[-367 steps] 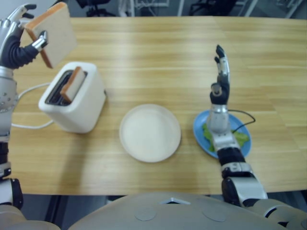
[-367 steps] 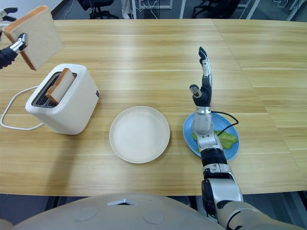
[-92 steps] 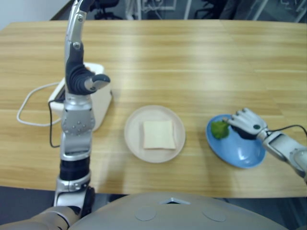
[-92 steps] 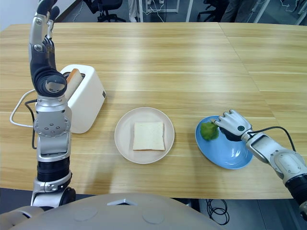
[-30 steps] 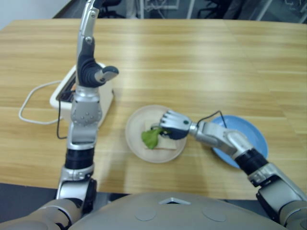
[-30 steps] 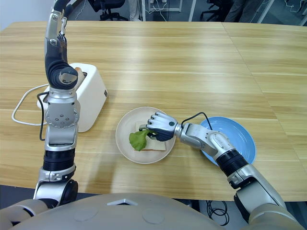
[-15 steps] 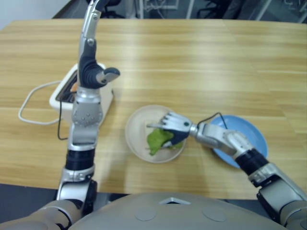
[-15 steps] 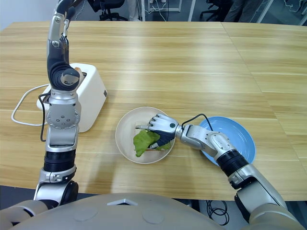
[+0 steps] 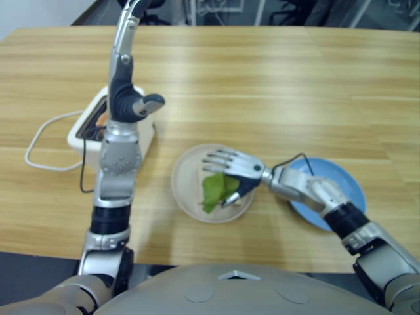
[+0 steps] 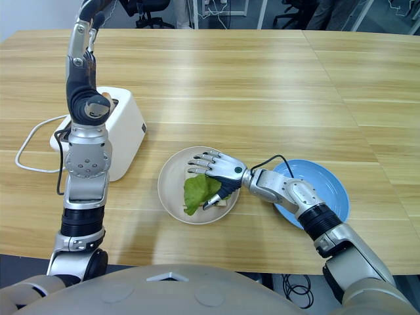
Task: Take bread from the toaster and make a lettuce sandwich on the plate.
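Observation:
A green lettuce leaf [image 10: 195, 192] lies on a bread slice [image 10: 225, 201] on the cream plate [image 10: 167, 197], covering most of the bread. My right hand [image 10: 220, 169] hovers over the plate's right half, fingers spread and open, its palm just above the leaf's right edge. At the left stands the white toaster [image 10: 126, 133], with a second slice [image 9: 100, 120] poking out of its slot. My left arm [image 10: 84, 72] stands raised in front of the toaster, and its hand is cut off by the view's top edge.
A blue plate [image 10: 326, 190] sits right of the cream plate, partly behind my right forearm. The toaster's white cable [image 10: 29, 141] loops off to the left. Bare wooden table [image 10: 262, 85] stretches behind the plates.
My right hand carried the lettuce onto the bread and has opened its fingers, leaving the leaf lying there. The left arm has stayed raised.

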Available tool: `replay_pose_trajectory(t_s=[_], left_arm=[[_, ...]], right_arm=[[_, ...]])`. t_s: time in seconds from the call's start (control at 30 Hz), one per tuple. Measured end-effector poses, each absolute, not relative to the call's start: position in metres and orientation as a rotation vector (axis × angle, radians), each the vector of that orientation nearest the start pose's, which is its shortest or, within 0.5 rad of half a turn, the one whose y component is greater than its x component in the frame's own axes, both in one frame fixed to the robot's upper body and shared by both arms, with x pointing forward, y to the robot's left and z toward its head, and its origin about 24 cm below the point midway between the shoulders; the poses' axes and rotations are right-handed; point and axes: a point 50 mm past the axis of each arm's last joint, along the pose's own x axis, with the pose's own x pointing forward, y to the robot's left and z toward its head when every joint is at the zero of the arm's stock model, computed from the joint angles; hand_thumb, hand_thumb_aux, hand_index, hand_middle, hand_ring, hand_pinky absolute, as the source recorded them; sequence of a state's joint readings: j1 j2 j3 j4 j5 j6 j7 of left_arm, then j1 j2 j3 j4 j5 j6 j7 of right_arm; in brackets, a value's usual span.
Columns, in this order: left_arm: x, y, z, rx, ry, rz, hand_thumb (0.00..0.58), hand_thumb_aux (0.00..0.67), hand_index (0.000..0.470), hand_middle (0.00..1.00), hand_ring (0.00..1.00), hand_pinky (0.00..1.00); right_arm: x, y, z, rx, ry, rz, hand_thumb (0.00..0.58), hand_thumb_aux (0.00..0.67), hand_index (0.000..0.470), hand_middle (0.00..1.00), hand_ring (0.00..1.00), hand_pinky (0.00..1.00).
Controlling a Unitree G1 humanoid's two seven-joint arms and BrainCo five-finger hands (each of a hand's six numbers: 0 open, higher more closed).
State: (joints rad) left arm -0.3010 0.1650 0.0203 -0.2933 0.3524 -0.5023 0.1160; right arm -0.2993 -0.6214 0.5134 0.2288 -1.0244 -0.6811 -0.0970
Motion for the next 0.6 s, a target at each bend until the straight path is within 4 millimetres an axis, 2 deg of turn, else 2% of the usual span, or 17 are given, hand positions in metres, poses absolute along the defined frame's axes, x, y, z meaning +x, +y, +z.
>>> replay_pose_trajectory(t_s=[0.33, 0.6], left_arm=[[0.240, 0.136, 0.216, 0.436, -1.114, 0.013, 0.000, 0.000, 0.000, 0.00, 0.00, 0.00], [0.239, 0.133, 0.216, 0.433, -1.120, 0.007, 0.000, 0.000, 0.000, 0.00, 0.00, 0.00]], right_arm=[[0.265, -0.127, 0.057, -1.544, -0.738, 0.775, 0.000, 0.000, 0.000, 0.00, 0.00, 0.00], [0.276, -0.116, 0.064, -1.583, -0.813, 0.652, 0.000, 0.000, 0.000, 0.00, 0.00, 0.00]])
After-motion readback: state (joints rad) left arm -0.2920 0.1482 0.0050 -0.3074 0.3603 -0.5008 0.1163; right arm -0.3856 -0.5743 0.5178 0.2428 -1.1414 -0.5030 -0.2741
